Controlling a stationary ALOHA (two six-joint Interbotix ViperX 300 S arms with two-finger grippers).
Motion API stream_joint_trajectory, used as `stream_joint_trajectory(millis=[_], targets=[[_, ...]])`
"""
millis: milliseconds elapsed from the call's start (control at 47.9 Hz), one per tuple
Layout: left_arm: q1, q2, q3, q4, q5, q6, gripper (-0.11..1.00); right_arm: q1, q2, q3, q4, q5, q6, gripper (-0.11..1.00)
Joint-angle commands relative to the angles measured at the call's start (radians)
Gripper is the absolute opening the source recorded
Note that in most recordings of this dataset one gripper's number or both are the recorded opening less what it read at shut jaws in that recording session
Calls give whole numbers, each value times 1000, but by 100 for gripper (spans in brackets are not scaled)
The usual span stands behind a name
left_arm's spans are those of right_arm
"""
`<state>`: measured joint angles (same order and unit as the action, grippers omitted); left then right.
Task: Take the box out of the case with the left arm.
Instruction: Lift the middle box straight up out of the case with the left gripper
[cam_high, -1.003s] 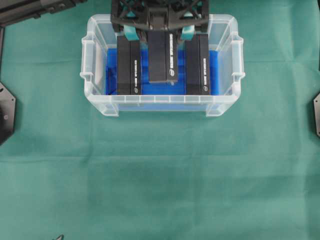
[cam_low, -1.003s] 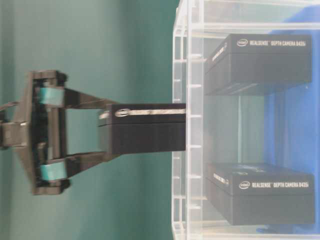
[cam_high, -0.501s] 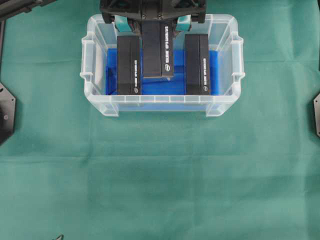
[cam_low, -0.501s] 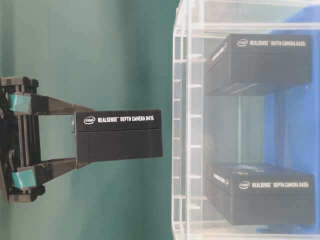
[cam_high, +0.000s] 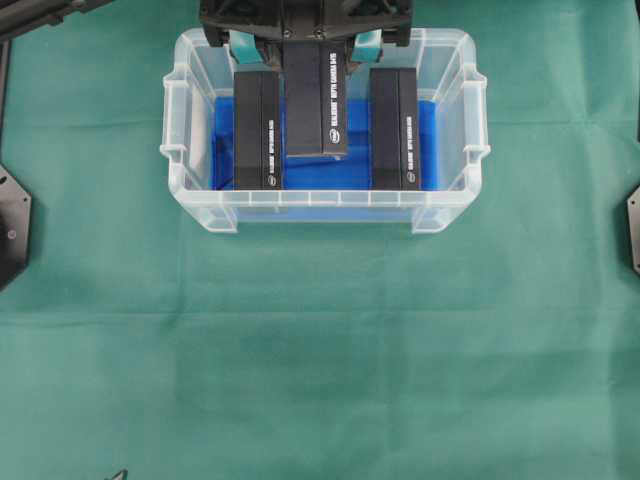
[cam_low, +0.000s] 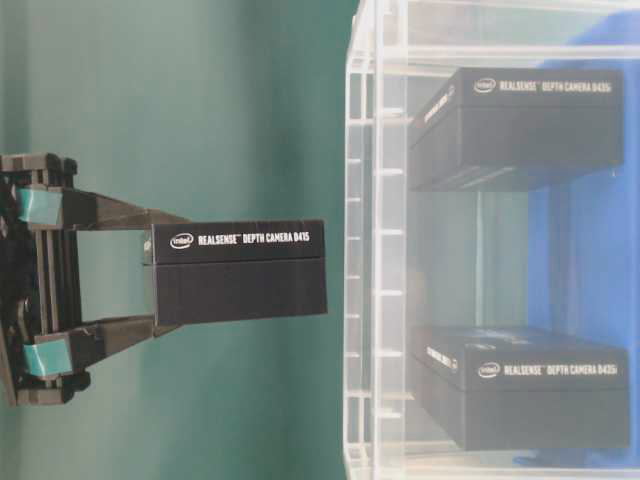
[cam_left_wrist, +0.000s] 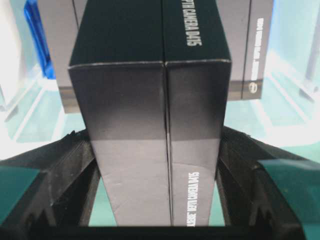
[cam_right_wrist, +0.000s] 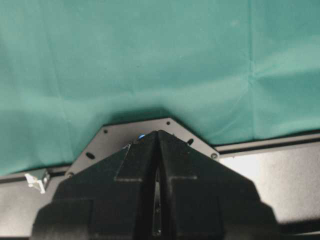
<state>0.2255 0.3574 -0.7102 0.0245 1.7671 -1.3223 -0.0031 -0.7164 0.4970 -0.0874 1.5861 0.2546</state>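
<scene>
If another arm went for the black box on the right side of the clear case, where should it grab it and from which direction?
Come straight down from above and pinch the right-hand box across its two long sides, near the middle. It stands on a narrow edge in the case, whose walls block any sideways approach, and blue floor shows on both sides for the fingers.

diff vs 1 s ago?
The left hand, shut on the middle box, lifted it clear of the case; a second ago its end was still inside the rim. Unchanged: the grip, both other boxes in the case, the right hand.
</scene>
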Motion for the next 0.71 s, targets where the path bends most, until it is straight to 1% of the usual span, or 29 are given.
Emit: stream_joint_trajectory(millis=[0, 690], targets=[[-2, -55, -28, 0, 2, 0, 59, -2, -2, -20, -2, 2, 2, 0], [-2, -55, -28, 0, 2, 0, 59, -2, -3, -21, -2, 0, 2, 0]])
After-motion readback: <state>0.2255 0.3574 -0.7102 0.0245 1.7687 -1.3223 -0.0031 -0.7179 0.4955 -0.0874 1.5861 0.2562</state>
